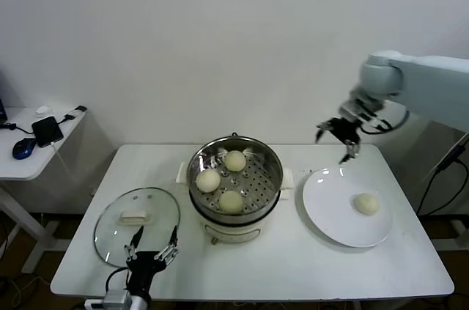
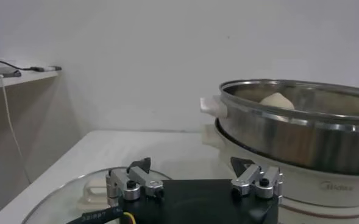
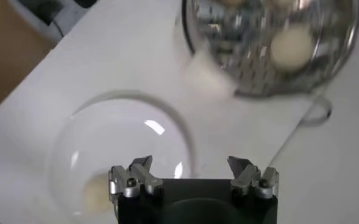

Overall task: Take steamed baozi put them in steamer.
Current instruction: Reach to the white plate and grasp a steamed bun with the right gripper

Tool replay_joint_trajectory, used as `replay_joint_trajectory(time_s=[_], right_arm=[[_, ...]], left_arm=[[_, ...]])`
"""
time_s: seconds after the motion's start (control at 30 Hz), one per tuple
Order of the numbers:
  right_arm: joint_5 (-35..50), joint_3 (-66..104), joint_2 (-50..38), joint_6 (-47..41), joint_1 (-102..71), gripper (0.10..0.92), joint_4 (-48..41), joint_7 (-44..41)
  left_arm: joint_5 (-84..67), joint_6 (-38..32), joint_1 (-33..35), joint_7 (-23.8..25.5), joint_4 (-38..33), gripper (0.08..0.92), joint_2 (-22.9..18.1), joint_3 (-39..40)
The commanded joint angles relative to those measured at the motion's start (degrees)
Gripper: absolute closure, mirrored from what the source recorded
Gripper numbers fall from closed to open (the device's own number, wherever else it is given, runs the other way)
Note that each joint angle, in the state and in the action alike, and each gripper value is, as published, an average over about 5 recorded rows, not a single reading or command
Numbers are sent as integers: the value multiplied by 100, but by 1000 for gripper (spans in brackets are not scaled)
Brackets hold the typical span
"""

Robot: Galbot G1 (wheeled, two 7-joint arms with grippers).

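Three steamed baozi (image 1: 235, 160) (image 1: 209, 180) (image 1: 231, 201) lie on the perforated tray of the steel steamer (image 1: 260, 174) at the table's middle. A further baozi (image 1: 366, 204) rests on the white plate (image 1: 330, 200) to the right. My right gripper (image 1: 333, 143) hangs open and empty in the air above the plate's far edge; its wrist view shows the gripper (image 3: 190, 161) over the plate (image 3: 124, 152), that baozi (image 3: 94, 193) and the steamer (image 3: 252, 67). My left gripper (image 1: 150, 251) stands open and empty at the front left, facing the steamer (image 2: 295, 128).
A round glass lid (image 1: 137, 222) with a white handle lies flat on the table left of the steamer, partly under my left gripper (image 2: 191, 163). A side table (image 1: 37, 156) with a phone and a mouse stands at the far left. A wall runs behind the table.
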Motion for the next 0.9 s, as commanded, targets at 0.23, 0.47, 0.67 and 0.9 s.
replay_joint_trajectory(time_s=[0.23, 0.47, 0.67, 0.9], right_arm=[[-1343, 2973, -895, -1185, -3765, 203, -1765, 36], [-1505, 3175, -268, -1169, -4055, 203, -2363, 40], [-1661, 3472, 29, -1209, -4305, 203, -2642, 141], [-1774, 3546, 181, -1214, -4321, 203, -2771, 147]], left_arm=[[34, 1, 21, 10, 9, 177, -64, -23], [76, 0, 4, 13, 67, 177, -108, -46], [67, -5, -10, 11, 118, 177, -119, -71], [42, -7, -48, 10, 164, 177, -98, -74]])
